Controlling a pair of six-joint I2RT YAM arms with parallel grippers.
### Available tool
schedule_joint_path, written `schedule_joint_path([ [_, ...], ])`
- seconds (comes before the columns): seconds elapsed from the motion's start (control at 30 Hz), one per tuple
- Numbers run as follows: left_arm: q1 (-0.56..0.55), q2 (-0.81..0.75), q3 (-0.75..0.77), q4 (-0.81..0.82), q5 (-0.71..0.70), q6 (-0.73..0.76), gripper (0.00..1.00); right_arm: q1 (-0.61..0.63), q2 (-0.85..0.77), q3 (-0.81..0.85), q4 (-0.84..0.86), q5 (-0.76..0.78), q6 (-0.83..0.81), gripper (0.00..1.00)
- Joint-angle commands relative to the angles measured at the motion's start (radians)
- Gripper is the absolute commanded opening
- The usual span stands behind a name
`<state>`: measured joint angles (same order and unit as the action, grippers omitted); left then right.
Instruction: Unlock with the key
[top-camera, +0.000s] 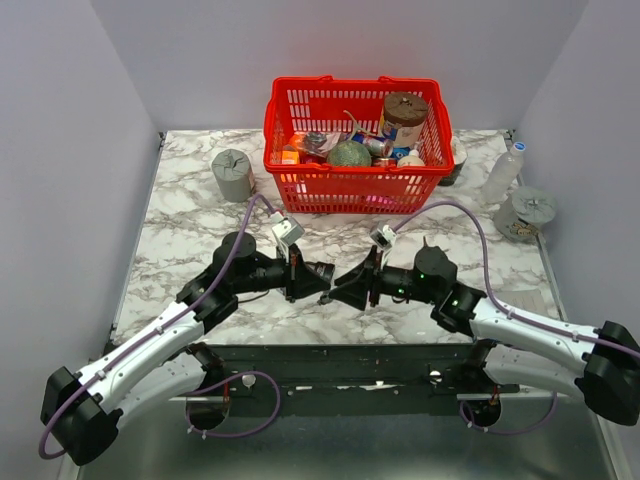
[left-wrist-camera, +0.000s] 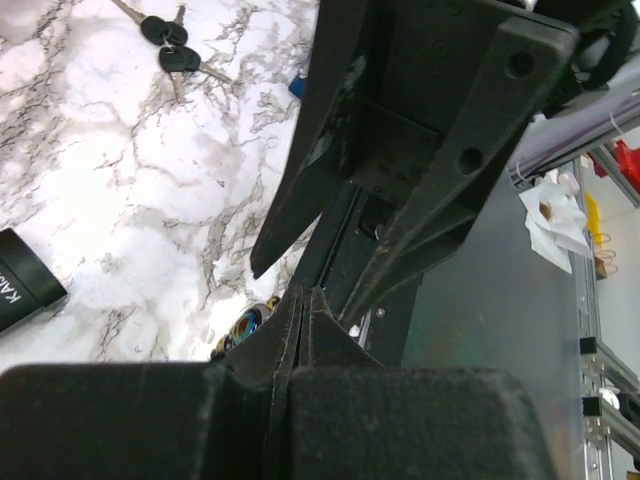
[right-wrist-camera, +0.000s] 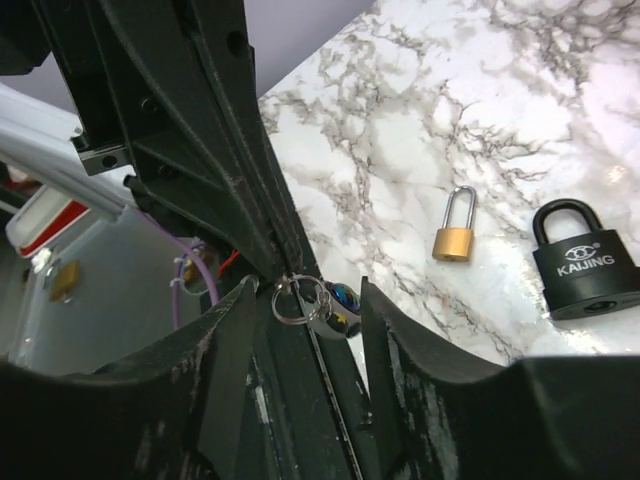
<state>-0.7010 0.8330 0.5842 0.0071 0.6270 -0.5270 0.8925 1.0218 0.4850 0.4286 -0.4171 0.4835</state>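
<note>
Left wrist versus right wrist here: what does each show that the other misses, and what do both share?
Left wrist only: the key bunch, lying untouched on the marble. Right wrist only: the brass padlock and all of the black padlock; the left wrist catches just its corner. Both: a metal ring with a shiny charm at the tips of the shut left gripper, between the fingers of the open right gripper.

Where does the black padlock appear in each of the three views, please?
Top: cannot make it out.
Left wrist: the black padlock at the left edge, cut off.
Right wrist: at the right, beside a small brass padlock.
Shared landmark: the marble table.
</note>
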Motion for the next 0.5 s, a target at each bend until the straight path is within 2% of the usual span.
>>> schedule_joint_path([
  [0.0, 0.003, 0.014, 0.060, -0.105, -0.107, -0.008, 0.00, 0.060, -0.048, 0.026, -0.079, 0.150, -0.092, 0.56],
  [0.07, 0.005, 0.023, 0.078, -0.134, -0.134, -0.016, 0.00, 0.088, -0.045, 0.038, -0.106, 0.219, -0.118, 0.60],
  [0.23, 0.003, 0.023, 0.089, -0.177, -0.196, -0.047, 0.00, 0.161, 0.009, 0.084, -0.143, 0.330, -0.146, 0.61],
  [0.47, 0.003, 0.015, 0.074, -0.170, -0.196, -0.062, 0.00, 0.215, 0.078, 0.148, -0.169, 0.475, -0.145, 0.62],
])
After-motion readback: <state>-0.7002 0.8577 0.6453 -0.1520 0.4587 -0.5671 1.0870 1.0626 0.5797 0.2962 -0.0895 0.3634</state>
